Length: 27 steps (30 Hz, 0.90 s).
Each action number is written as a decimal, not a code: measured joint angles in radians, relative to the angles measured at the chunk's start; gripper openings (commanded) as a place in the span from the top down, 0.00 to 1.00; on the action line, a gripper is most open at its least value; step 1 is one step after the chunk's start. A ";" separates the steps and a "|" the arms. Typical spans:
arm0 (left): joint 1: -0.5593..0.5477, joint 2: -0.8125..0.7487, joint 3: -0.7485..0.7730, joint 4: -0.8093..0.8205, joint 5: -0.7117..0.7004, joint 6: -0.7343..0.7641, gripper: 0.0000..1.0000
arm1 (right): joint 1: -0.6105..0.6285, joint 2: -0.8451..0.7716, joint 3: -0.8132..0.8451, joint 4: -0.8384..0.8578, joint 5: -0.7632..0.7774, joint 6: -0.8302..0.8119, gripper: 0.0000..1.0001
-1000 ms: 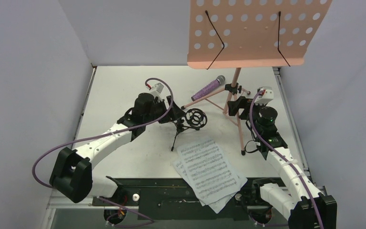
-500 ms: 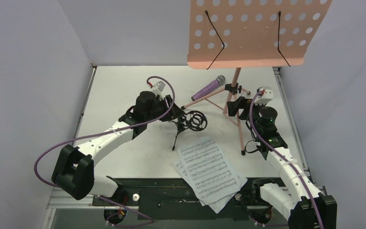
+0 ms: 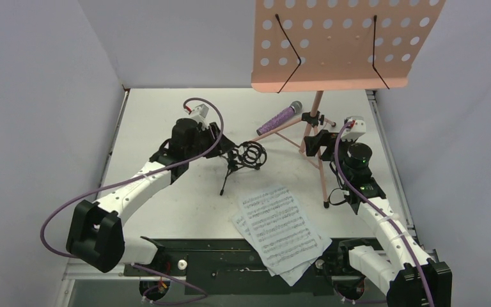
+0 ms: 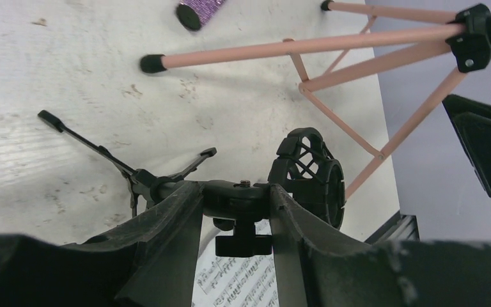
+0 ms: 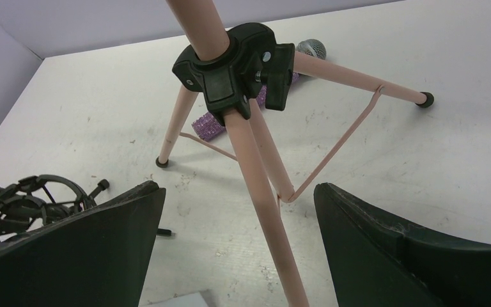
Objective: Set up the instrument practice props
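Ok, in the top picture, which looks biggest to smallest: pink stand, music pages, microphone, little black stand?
1. Pink music stand, though it sits nearest the camera.
2. Sheet-music pages.
3. Microphone and black mic stand look about alike.

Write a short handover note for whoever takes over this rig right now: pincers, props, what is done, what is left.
Left pincer: shut on the black mic stand, gripping its joint beside the ring mount.
Right pincer: open, straddling one leg of the pink music stand, not gripping it.
Props: the music stand is upright at the far right, its desk bare. The purple microphone lies on the table behind its left leg. The sheet music lies in a loose pile at the near edge.
Done: music stand up.
Left: probably set the mic stand, fit the microphone, put the pages on the desk.
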 measured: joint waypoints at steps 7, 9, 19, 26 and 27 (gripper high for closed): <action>0.143 -0.050 -0.008 -0.038 -0.003 0.030 0.76 | 0.000 0.000 0.000 -0.005 -0.005 0.000 0.10; 0.191 -0.059 -0.008 -0.045 0.001 0.040 0.76 | 0.000 0.000 0.000 -0.005 -0.005 0.000 0.10; 0.357 -0.091 -0.003 -0.084 -0.021 0.111 0.77 | 0.000 0.000 0.000 -0.007 -0.005 0.000 0.10; 0.389 -0.115 0.015 -0.154 -0.106 0.144 0.77 | 0.000 0.000 0.000 -0.016 -0.003 0.000 0.10; 0.389 -0.119 0.015 -0.158 -0.110 0.147 0.76 | 0.000 0.000 0.000 -0.017 -0.002 0.000 0.10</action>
